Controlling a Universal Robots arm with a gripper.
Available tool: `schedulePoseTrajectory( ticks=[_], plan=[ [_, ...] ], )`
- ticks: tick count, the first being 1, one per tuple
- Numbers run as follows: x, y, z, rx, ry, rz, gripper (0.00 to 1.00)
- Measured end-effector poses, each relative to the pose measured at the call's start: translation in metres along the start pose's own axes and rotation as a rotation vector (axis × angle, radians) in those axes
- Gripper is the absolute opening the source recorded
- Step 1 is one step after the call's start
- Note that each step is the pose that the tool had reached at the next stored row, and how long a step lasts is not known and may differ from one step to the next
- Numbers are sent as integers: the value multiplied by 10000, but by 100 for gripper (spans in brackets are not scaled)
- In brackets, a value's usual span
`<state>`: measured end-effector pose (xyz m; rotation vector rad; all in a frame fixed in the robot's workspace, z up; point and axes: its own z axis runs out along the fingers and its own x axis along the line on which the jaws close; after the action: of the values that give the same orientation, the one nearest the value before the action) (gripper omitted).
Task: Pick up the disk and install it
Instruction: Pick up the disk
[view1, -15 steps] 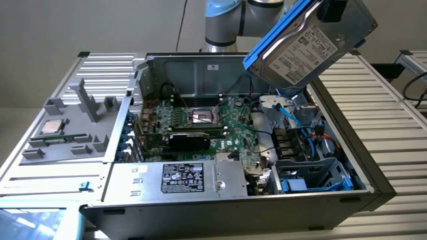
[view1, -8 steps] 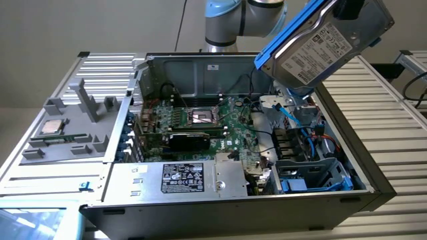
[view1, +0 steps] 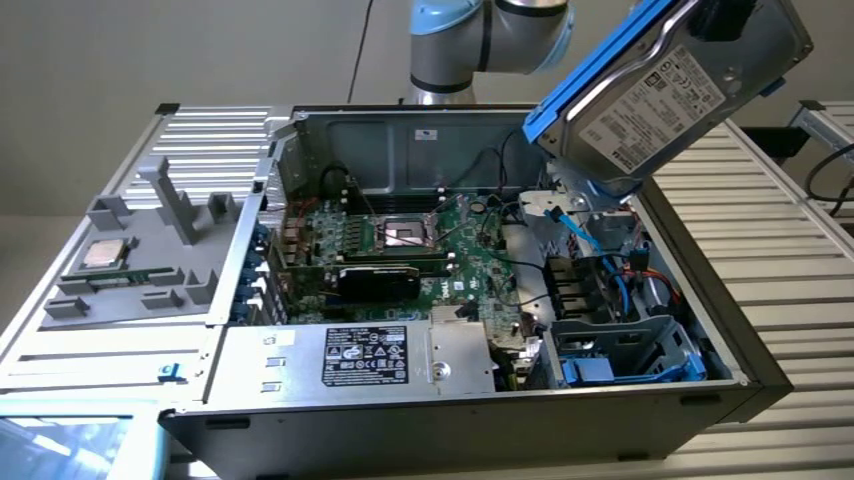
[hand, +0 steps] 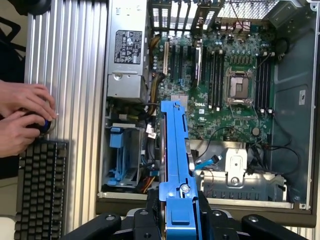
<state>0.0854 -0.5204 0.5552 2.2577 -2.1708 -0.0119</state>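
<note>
The tool (hand: 180, 216) grasps the disk (view1: 674, 95), a flat silver-metal slab, white-labelled, edged in smooth blue plastic, held tilted. Beneath the tool gapes the open computer case (view1: 727, 365): green motherboard (view1: 447, 245), tangled cables (view1: 583, 228), grey drive cage (view1: 621, 340).

The disk (view1: 681, 95) hangs tilted in open air above the far corner of the case (view1: 441, 425), at the exterior view's right. Below it, blue cables (view1: 577, 232) cross the gap before the drive cage (view1: 621, 340). Beside the case, a person's hands (hand: 25, 117) and a keyboard (hand: 37, 185) occupy the desk (hand: 75, 75).
</note>
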Motion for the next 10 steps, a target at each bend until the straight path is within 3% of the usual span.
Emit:
schedulePoseTrajectory(
  ticks=[10],
  plan=[
    [121, -120, -35, 4, 0, 0, 39]
  ],
)
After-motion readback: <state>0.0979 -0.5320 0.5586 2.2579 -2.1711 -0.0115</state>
